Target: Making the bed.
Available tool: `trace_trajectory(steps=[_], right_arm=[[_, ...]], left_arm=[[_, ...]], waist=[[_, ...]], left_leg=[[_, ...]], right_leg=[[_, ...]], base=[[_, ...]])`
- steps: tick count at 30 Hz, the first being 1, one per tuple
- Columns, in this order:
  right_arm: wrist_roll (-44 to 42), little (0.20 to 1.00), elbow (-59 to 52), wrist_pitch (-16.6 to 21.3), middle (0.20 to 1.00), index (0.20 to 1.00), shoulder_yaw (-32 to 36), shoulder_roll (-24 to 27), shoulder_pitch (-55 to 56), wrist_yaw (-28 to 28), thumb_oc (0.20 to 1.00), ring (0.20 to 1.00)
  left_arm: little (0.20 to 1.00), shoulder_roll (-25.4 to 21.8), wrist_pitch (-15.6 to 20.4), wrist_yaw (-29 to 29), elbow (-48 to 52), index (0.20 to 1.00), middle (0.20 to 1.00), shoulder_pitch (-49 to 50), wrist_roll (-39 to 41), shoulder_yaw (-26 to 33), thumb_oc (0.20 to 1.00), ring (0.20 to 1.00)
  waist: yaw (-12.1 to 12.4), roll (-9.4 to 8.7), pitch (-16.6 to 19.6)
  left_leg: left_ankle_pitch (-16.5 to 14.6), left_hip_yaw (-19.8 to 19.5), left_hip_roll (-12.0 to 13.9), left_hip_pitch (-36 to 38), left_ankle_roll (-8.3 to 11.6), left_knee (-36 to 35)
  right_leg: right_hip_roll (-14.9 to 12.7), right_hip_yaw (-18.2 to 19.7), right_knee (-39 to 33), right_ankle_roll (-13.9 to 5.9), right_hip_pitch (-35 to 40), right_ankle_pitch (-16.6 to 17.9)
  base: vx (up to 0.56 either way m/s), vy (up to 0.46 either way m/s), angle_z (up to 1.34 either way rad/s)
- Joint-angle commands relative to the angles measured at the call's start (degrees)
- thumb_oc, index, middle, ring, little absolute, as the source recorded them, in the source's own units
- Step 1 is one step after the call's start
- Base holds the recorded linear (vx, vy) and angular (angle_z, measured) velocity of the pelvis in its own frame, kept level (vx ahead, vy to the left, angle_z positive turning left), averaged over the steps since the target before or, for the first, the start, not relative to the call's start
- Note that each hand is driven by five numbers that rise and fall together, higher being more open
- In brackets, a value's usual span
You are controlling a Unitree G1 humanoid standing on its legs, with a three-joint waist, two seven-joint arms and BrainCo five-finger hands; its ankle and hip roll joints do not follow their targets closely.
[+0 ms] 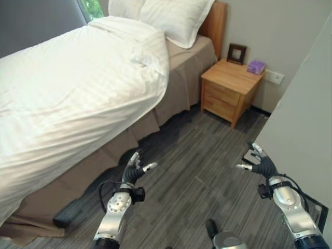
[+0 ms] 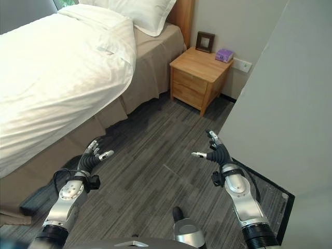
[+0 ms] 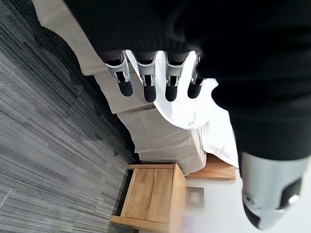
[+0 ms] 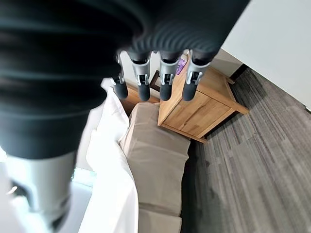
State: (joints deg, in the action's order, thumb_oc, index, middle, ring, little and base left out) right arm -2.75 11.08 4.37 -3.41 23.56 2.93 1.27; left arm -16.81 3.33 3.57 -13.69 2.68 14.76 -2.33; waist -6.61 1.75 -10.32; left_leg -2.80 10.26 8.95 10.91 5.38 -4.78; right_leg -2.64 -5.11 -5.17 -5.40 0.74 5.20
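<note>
Left hand: the left hand (image 1: 134, 172) hangs over the dark plank floor (image 1: 197, 171), fingers loosely spread and relaxed, gripping nothing.
Right hand: the right hand (image 2: 218, 154) is held apart from the left one over the same floor, fingers and thumb relaxed and parted, empty; a pale wall panel (image 2: 280, 104) stands just beyond it on its outer side.
Bed: the bed (image 1: 67, 88) lies ahead of the left hand and to its outer side, well clear of both hands.
Duvet: the white duvet (image 1: 78, 78) covers most of the bed and droops over the near edge, not touched by either hand.
Bed skirt: a taupe bed skirt (image 1: 176, 88) hangs below the duvet down to the floor, nearest the left hand.
Pillows: white pillows (image 1: 176, 18) lean against the wooden headboard (image 1: 215, 23), far ahead of both hands.
Nightstand: a wooden nightstand (image 1: 228, 91) stands ahead, between the hands' lines of reach; a dark picture frame (image 1: 237, 53) and a small purple object (image 1: 256, 66) sit on top.
Head views add: both arms together, the pillows, the wall socket (image 1: 276, 77).
Left wrist view adds: the fingers (image 3: 148, 87) straight in a row, the duvet edge and nightstand past them.
Right wrist view adds: its fingers (image 4: 165, 85) likewise extended, nightstand drawers beyond.
</note>
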Motion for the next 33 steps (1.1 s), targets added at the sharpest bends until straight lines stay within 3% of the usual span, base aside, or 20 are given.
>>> trace_trajectory(steps=[1,5,7,10,11,12,17,18,19,20,21,22,24,26,27,28,30,31,32,33], right_arm=[[0.1,1.0,7.0,-0.5,1.0,1.0,1.6,-3.8,-0.1,2.4,1.0,1.0],[6.2,1.0,5.6,-1.3,1.0,1.0,-1.0,-2.5,-3.7,2.9,1.0,1.0],[7.0,1.0,4.6,-1.1,1.0,1.0,-2.0,-2.3,-5.0,3.3,1.0,1.0],[7.2,1.0,3.4,-0.8,1.0,1.0,-2.6,-0.6,-6.9,4.2,1.0,1.0],[7.2,1.0,2.9,-0.6,1.0,1.0,-2.6,-0.1,-7.3,4.6,1.0,1.0],[7.2,1.0,2.1,-0.4,1.0,1.0,-2.4,0.8,-7.9,5.3,1.0,1.0],[7.5,1.0,1.5,-0.3,1.0,1.0,-1.2,1.8,-7.3,6.4,1.0,1.0],[7.0,1.0,0.8,0.1,1.0,1.0,-0.6,2.4,-5.7,6.2,1.0,1.0],[7.0,1.0,0.8,0.1,1.0,1.0,-0.6,2.4,-5.6,6.2,1.0,1.0],[7.2,1.0,0.7,0.3,1.0,1.0,-0.9,2.8,-5.5,6.0,1.0,1.0],[7.3,1.0,1.1,0.2,1.0,1.0,-1.9,3.3,-5.9,5.8,1.0,1.0],[7.1,1.0,0.5,-0.1,1.0,1.0,-2.1,3.5,-6.3,5.9,1.0,1.0],[6.8,1.0,0.4,-0.3,1.0,1.0,-2.1,4.2,-7.0,6.3,1.0,1.0],[6.8,1.0,-0.1,-1.0,1.0,1.0,-2.0,4.8,-8.0,6.2,1.0,1.0],[7.2,1.0,0.0,-1.3,1.0,1.0,-2.5,4.9,-9.0,5.7,1.0,1.0],[7.3,1.0,0.0,-1.3,1.0,1.0,-2.5,4.9,-9.0,5.7,1.0,1.0],[7.3,1.0,-0.1,-1.1,1.0,1.0,-2.5,5.3,-9.2,5.2,1.0,1.0],[7.5,1.0,-0.3,-1.1,1.0,1.0,-2.5,5.7,-9.4,5.1,1.0,1.0],[7.8,1.0,-0.1,-1.1,1.0,1.0,-2.2,6.2,-9.8,5.1,1.0,1.0],[7.8,1.0,0.0,-1.0,1.0,1.0,-2.1,6.3,-9.7,5.0,1.0,1.0]], left_arm=[[1.0,-8.2,2.5,1.1,-1.3,1.0,1.0,2.9,-2.8,5.3,1.0,1.0],[1.0,-8.8,1.9,2.4,-2.2,1.0,1.0,2.0,-5.1,5.7,1.0,1.0],[1.0,-9.3,2.0,3.4,-2.6,1.0,1.0,0.4,-6.0,4.7,1.0,1.0],[1.0,-9.6,2.5,4.3,-2.6,1.0,1.0,-1.6,-6.5,3.5,1.0,1.0],[1.0,-9.7,2.8,4.5,-2.7,1.0,1.0,-2.5,-6.4,3.0,1.0,1.0],[1.0,-9.5,2.9,4.4,-2.4,1.0,1.0,-3.7,-6.2,2.4,1.0,1.0],[1.0,-9.1,3.4,4.3,-3.1,1.0,1.0,-5.0,-6.7,1.5,1.0,1.0],[1.0,-8.6,3.9,3.7,-2.6,1.0,1.0,-3.6,-6.4,1.2,1.0,1.0],[1.0,-8.5,3.9,3.7,-2.5,1.0,1.0,-3.4,-6.4,1.2,1.0,1.0],[1.0,-8.1,4.1,3.7,-2.6,1.0,1.0,-2.2,-6.4,1.5,1.0,1.0],[1.0,-7.3,3.4,3.4,-3.0,1.0,1.0,-0.6,-5.6,2.2,1.0,1.0],[1.0,-7.1,3.2,3.5,-2.6,1.0,1.0,-0.4,-5.1,2.1,1.0,1.0],[1.0,-6.6,3.6,3.9,-2.1,1.0,1.0,-0.1,-3.9,2.1,1.0,1.0],[1.0,-6.0,3.6,4.0,-1.3,1.0,1.0,0.5,-3.0,2.0,1.0,1.0],[1.0,-5.4,3.9,4.2,-1.0,1.0,1.0,1.3,-3.0,2.5,1.0,1.0],[1.0,-5.4,3.9,4.2,-1.0,1.0,1.0,1.3,-3.0,2.5,1.0,1.0],[1.0,-5.2,3.9,3.7,-0.8,1.0,1.0,1.9,-3.3,2.6,1.0,1.0],[1.0,-5.2,3.8,3.6,-0.3,1.0,1.0,2.1,-3.5,2.8,1.0,1.0],[1.0,-5.0,3.7,3.5,-0.5,1.0,1.0,2.1,-4.0,3.0,1.0,1.0],[1.0,-4.9,3.7,3.5,-0.5,1.0,1.0,2.1,-4.0,2.9,1.0,1.0]], waist=[[5.4,-8.69,1.2],[4.7,-6.95,-0.4],[3.6,-5.42,-1.6],[1.9,-4.58,-2.1],[1.0,-4.6,-2.3],[-0.7,-5.06,-2.5],[-3.3,-4.27,-2.4],[-4.1,-4.18,-1.2],[-4.2,-4.1,-1.3],[-4.3,-3.32,-1.2],[-3.2,-3.43,-1.4],[-2.5,-4.74,-1.9],[-0.7,-6.52,-3.0],[1.6,-7.42,-4.0],[3.3,-7.09,-4.2],[3.5,-7.08,-4.2],[4.8,-5.9,-3.6],[5.4,-5.21,-3.4],[6.2,-3.5,-2.7],[6.4,-3.77,-2.9]], left_leg=[[-1.2,3.8,3.1,-5.9,2.26,6.2],[-1.7,3.4,2.4,-3.5,0.51,4.9],[-1.4,2.3,3.1,-1.9,0.32,3.4],[-1.9,1.2,2.9,0.1,0.73,2.2],[-2.3,0.7,2.8,1.0,1.12,1.7],[-3.3,-0.3,2.4,3.1,2.28,0.5],[-5.4,-1.1,4.6,6.7,5.05,0.0],[-4.1,-2.3,6.6,7.5,6.74,5.2],[-4.2,-2.4,6.7,7.4,6.85,5.5],[-1.3,-3.1,8.3,7.0,7.51,10.2],[6.4,-3.8,9.8,2.8,7.2,25.4],[7.8,-5.2,8.7,-0.9,6.21,33.0],[7.0,-3.6,7.4,-4.0,4.78,41.0],[2.6,-2.4,3.3,-10.6,3.79,44.4],[2.0,0.0,1.6,-15.7,3.66,39.0],[1.6,0.2,1.6,-15.5,3.7,39.0],[2.5,5.3,2.9,-18.2,2.71,27.4],[4.1,7.7,2.9,-19.0,2.71,21.5],[9.2,12.8,5.3,-21.2,3.5,12.3],[10.1,13.4,4.6,-20.0,3.57,10.4]], right_leg=[[-10.6,-3.4,12.4,-7.31,4.8,-7.8],[-13.6,-2.3,24.9,-9.41,-1.3,0.1],[-12.3,-1.2,29.9,-9.48,-4.9,-0.6],[-10.5,-3.7,26.1,-7.44,-8.6,-5.6],[-9.5,-4.0,23.0,-6.86,-10.5,-5.8],[-8.6,-4.5,14.7,-6.53,-14.0,-4.1],[-8.6,-5.9,8.9,-7.14,-15.7,-1.0],[-9.1,-5.0,10.1,-5.69,-13.6,-0.2],[-9.1,-5.1,10.2,-5.61,-13.6,-0.3],[-8.3,-5.1,11.4,-4.42,-12.7,-1.3],[-6.9,-5.4,12.0,-1.12,-8.5,-4.3],[-6.7,-5.2,11.0,0.49,-6.1,-4.9],[-6.4,-4.1,9.4,2.34,-1.1,-6.5],[-6.7,-2.1,7.8,2.62,2.8,-7.9],[-6.8,-0.7,7.1,2.05,5.9,-9.3],[-6.8,-0.5,7.0,1.98,6.0,-9.5],[-6.7,-0.7,6.5,0.74,9.3,-11.7],[-6.4,-0.6,6.2,0.21,10.8,-12.7],[-5.4,-1.3,6.0,-1.22,14.3,-14.9],[-5.9,-1.2,6.1,-1.3,14.6,-15.1]], base=[[-0.13,0.101,-0.17],[-0.1,0.086,-0.09],[0.12,0.069,-0.03],[0.27,0.005,0.2],[0.49,-0.147,0.07],[0.41,-0.148,0.11],[0.39,-0.221,0.43],[0.38,-0.281,0.78],[0.52,-0.377,0.82],[0.44,-0.34,0.37],[0.59,-0.488,-0.18],[0.63,-0.511,-0.69],[0.54,-0.317,-0.53],[0.6,-0.137,-0.46],[0.48,-0.015,-0.84],[0.51,0.04,-0.87],[0.5,0.075,-0.72],[0.86,0.134,-0.32],[0.64,0.107,0.04],[0.46,0.069,0.09]])
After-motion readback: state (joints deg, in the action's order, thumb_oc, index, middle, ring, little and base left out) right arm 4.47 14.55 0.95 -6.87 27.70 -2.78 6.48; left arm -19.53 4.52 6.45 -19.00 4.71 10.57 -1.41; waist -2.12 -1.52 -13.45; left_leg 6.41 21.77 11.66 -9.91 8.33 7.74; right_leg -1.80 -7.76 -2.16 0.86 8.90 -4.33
